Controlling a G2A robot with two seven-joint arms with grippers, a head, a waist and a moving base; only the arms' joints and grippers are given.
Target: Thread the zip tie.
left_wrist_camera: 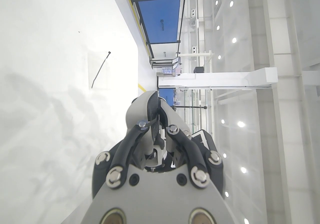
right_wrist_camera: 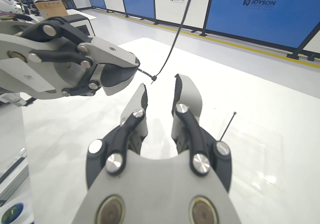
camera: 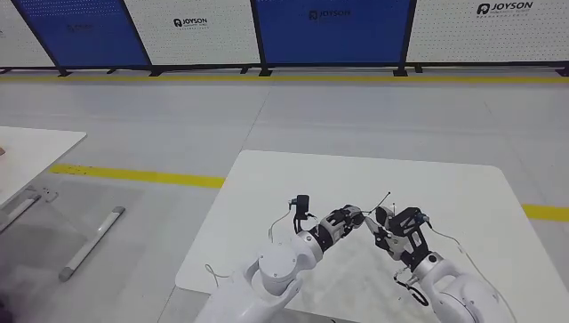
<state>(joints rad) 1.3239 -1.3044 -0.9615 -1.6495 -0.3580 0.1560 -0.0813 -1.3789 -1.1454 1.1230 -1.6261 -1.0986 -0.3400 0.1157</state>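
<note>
A black zip tie (right_wrist_camera: pixel 172 42) is pinched at one end in my left gripper (right_wrist_camera: pixel 133 65), which is shut on it above the white table (right_wrist_camera: pixel 250 90). From the pads a short piece runs to a small block (right_wrist_camera: pixel 154 77). From there the long strap curves up and away. My right gripper (right_wrist_camera: pixel 161 85) is open just beside that block, which hangs slightly beyond its fingertips (right_wrist_camera: pixel 143 94) and touches neither. Seen from above, the left gripper (camera: pixel 360 216) and right gripper (camera: pixel 384 234) meet near the table's middle. The left gripper (left_wrist_camera: pixel 158 110) has its fingers pressed together.
A second black zip tie (right_wrist_camera: pixel 227 126) lies flat on the table (left_wrist_camera: pixel 50 35) to one side of the right gripper, on a faint clear sheet; it is the thin strap (left_wrist_camera: pixel 100 70). Another white table (camera: pixel 36 145) stands at the left. Blue and white panels (camera: pixel 333 12) line the back.
</note>
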